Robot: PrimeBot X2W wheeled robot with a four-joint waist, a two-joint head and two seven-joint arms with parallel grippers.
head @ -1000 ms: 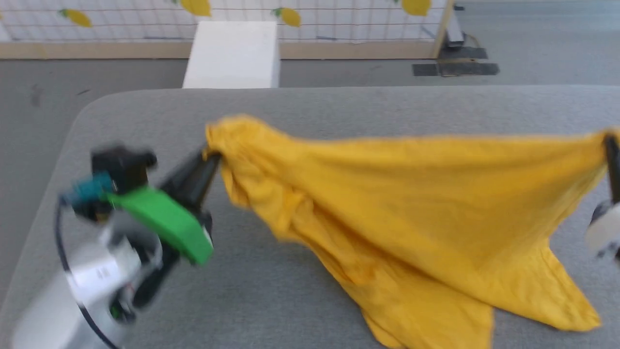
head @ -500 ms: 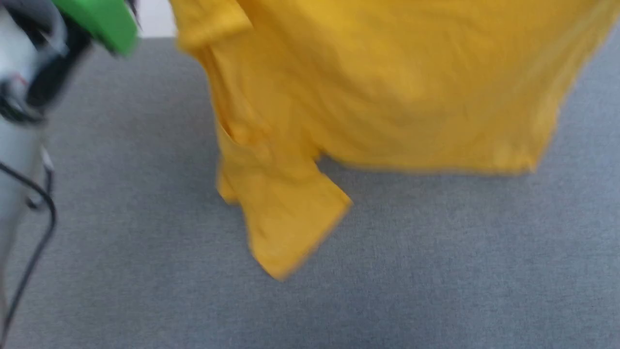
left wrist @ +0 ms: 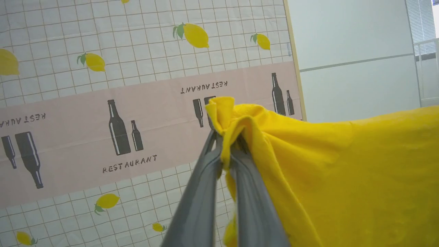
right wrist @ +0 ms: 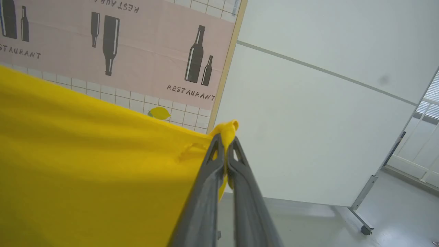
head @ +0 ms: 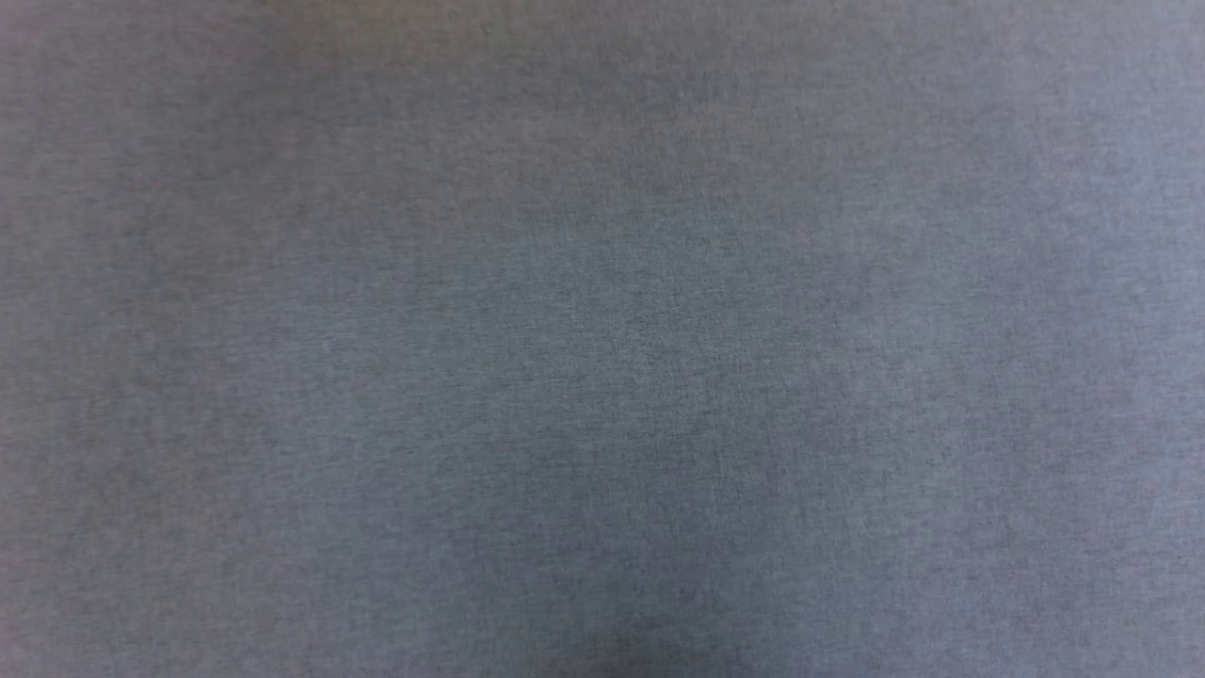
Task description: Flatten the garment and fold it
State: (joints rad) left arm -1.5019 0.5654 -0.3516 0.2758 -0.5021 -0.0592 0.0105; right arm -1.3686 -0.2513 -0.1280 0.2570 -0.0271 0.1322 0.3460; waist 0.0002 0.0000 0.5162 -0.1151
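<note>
The yellow garment (left wrist: 343, 171) hangs in the air, stretched between my two grippers, plain yellow side showing. In the left wrist view my left gripper (left wrist: 226, 137) is shut on a bunched corner of it, cloth spilling off to the right. In the right wrist view my right gripper (right wrist: 224, 139) is shut on another corner, with the garment (right wrist: 85, 164) spreading out to the left. Both grippers point up toward the wall. The grey fabric work surface (head: 602, 339) shows in the head view.
Behind the garment stands a partition (left wrist: 103, 103) with a lemon and bottle print. Beside it is a white wall panel (right wrist: 308, 120) on wheeled feet, over a grey floor (right wrist: 394, 212).
The head camera has tilted down, so the garment and left arm have slid out of its top edge. Both grippers have raised the garment off the grey surface.
</note>
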